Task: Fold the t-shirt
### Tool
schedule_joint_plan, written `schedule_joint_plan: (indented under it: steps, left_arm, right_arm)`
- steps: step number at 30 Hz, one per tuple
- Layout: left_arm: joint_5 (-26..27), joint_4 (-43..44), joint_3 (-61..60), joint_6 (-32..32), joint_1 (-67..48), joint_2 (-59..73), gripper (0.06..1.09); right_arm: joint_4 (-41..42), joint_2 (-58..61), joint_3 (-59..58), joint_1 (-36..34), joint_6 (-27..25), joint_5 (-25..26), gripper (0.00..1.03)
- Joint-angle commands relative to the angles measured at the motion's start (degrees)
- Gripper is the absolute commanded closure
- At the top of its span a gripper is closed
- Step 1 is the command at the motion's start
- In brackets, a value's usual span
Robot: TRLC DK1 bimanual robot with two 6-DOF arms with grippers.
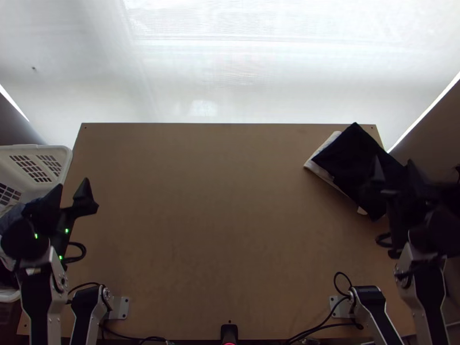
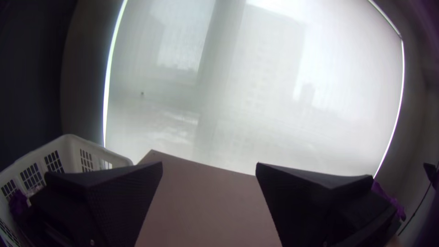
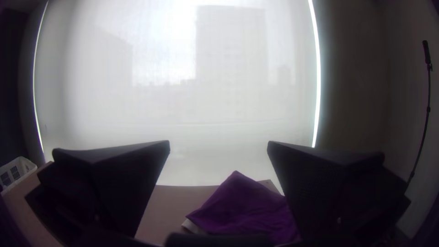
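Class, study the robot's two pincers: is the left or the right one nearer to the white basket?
Left. The left pincer is close by the basket; the right pincer is across the table, over the dark cloth.

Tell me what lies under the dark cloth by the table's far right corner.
Pale cloth pokes out from under the dark cloth, at its left in the top view, plus a small pale bit near its lower corner. The rest beneath is covered.
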Motion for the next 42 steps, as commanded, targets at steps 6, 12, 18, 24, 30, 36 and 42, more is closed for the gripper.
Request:
schedule_joint_plan:
  steps: [6,12,18,24,30,36,42]
  left_arm:
    - [-0.15,-7.62,-14.35,-1.04,3.82,-26.24,0.1]
    - [-1.12,-5.59,-20.59,-2.27,3.82,-25.98,0.1]
    - [-1.12,-1.99,-22.87,-2.44,3.12,-25.98,0.1]
    - [-2.61,-2.34,-27.0,-1.74,3.29,-25.98,0.1]
    - [-3.76,-2.78,-27.0,-1.65,3.29,-25.98,0.1]
    - [-3.84,-2.78,-27.0,-1.65,3.29,-25.98,0.1]
    - [-3.84,-2.78,-27.0,-1.65,3.29,-25.98,0.1]
  right_arm:
    - [-11.21,-32.51,-20.05,1.58,-1.67,0.31,0.04]
    - [-17.28,-32.43,-24.53,0.53,0.52,0.31,0.04]
    - [-20.18,-32.08,-24.79,1.32,1.58,0.22,0.04]
    - [-20.27,-32.16,-24.79,1.05,1.49,0.31,0.04]
    - [-20.35,-32.16,-24.79,1.05,1.49,0.31,0.04]
    - [-20.35,-32.16,-24.79,1.05,1.49,0.31,0.04]
    - [-20.35,-32.16,-24.79,1.05,1.49,0.31,0.04]
